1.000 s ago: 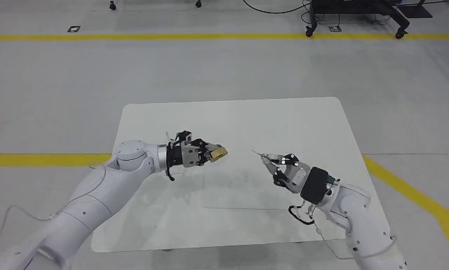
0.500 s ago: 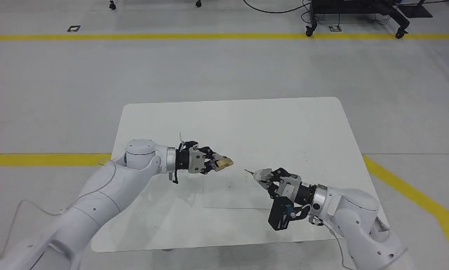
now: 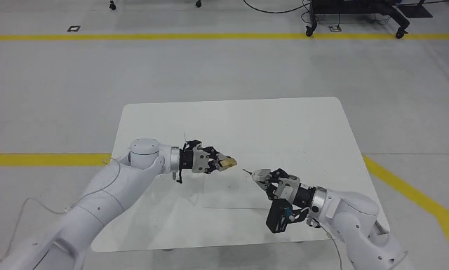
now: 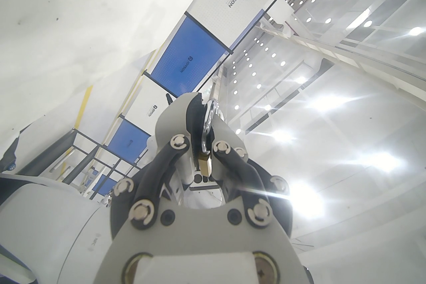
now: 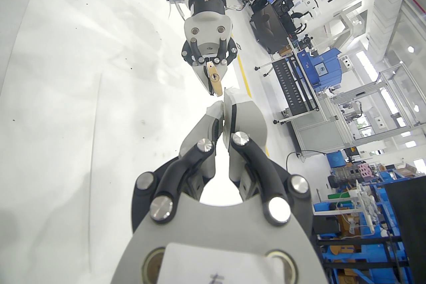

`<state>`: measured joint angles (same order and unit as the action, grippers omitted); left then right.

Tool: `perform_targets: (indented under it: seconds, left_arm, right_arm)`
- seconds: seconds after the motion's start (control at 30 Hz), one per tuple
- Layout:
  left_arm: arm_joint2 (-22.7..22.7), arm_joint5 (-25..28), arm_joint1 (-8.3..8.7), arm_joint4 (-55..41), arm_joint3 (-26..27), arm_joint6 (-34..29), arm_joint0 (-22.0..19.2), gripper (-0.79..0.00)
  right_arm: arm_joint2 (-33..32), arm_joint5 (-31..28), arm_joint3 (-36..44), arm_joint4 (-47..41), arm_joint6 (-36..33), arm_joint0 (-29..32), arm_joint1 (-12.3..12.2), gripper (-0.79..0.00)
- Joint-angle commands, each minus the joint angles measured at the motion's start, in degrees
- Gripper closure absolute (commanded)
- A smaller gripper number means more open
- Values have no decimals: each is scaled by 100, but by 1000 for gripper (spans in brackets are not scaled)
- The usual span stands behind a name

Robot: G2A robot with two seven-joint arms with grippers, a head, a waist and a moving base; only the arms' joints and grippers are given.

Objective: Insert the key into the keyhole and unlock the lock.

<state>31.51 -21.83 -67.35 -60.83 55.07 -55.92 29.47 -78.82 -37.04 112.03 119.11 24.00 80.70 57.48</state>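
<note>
While your left gripper (image 3: 218, 162) clamps the small rectangular brass lock (image 3: 226, 160) above the smooth white table (image 3: 295, 123), its round keyhole (image 5: 214, 77) faces your right gripper (image 3: 261, 176), shut on the thin silver key (image 3: 247, 172), whose tip is near the lock, not touching.

The white table (image 3: 295, 123) has round corners and stands on the grey floor (image 3: 210, 66). It lies under the fingers (image 5: 201, 77) of the left gripper (image 3: 219, 162) and the right gripper (image 3: 257, 174). Tiny dark specks (image 5: 129, 68) dot it, and a thin line (image 5: 99, 132) runs beside the right fingers.
</note>
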Motion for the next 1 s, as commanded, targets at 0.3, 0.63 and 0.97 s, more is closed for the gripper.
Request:
perform_targets:
  seconds: [0.3,0.63,0.97]
  left_arm:
    - [22,-106,16,339,234,222,157,0]
    - [85,-485,-48,565,313,215,237,0]
    - [82,-679,-214,557,210,212,272,0]
  right_arm:
    - [-130,-769,706,357,-742,-52,-72,0]
    - [183,-1974,1465,326,-2161,-207,-75,0]
    - [1062,-2096,1252,-170,-3638,-740,45,0]
